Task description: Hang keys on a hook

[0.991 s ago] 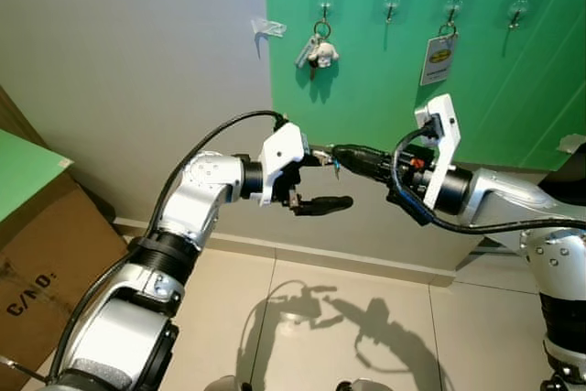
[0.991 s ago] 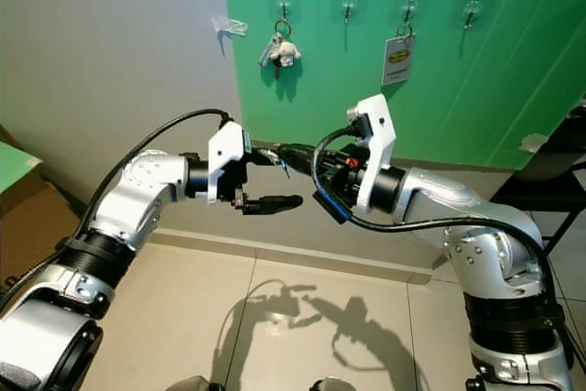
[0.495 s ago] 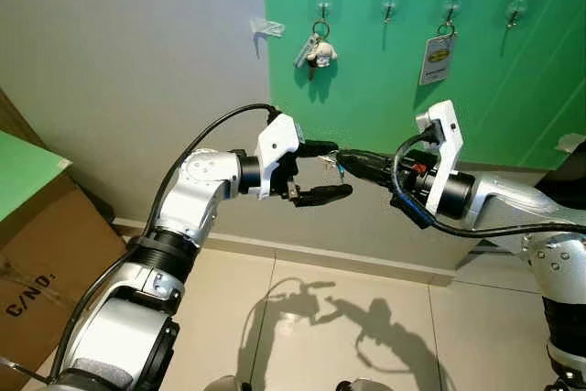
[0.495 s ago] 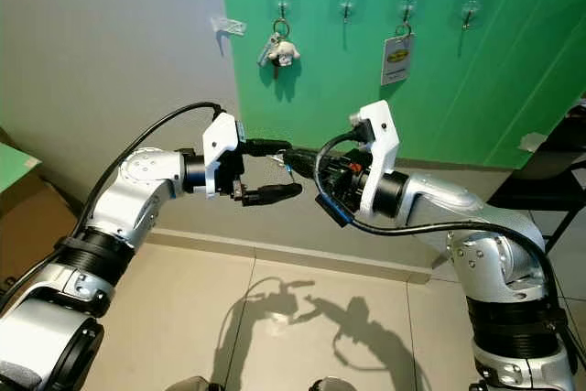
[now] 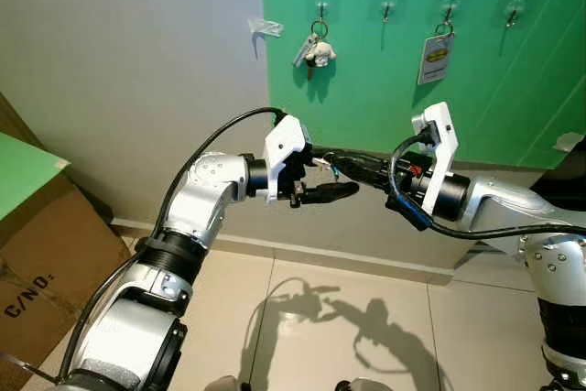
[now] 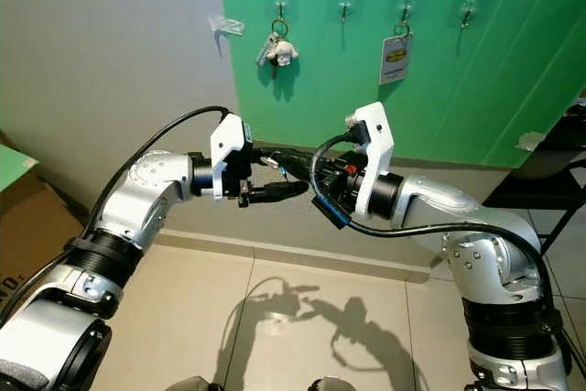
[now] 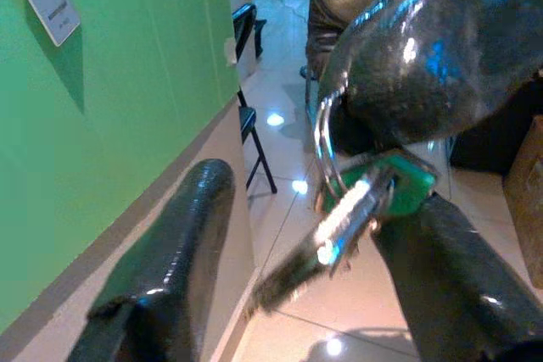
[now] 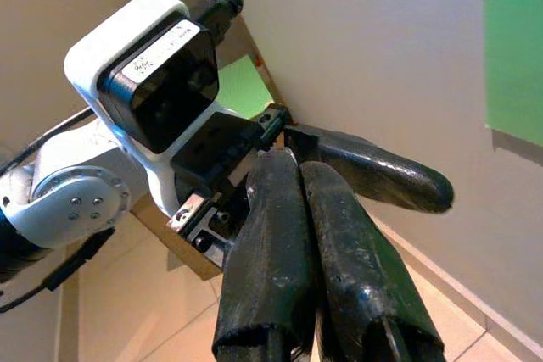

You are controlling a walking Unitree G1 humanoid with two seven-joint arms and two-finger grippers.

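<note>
Between the left gripper's [image 5: 322,176] spread fingers, right gripper [image 7: 399,91] fingers clamp the keys [image 7: 339,226].

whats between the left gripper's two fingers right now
The keys: a ring, a metal key and a green tag, pinched by the right gripper, hang inside the open left gripper, clearest in the left wrist view.

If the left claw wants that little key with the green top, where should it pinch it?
Probably the green key head, just under the silver ring. The right gripper holds the top, so the metal blade slants free. The open left gripper already straddles it; closing flat across the head looks safest.
</note>
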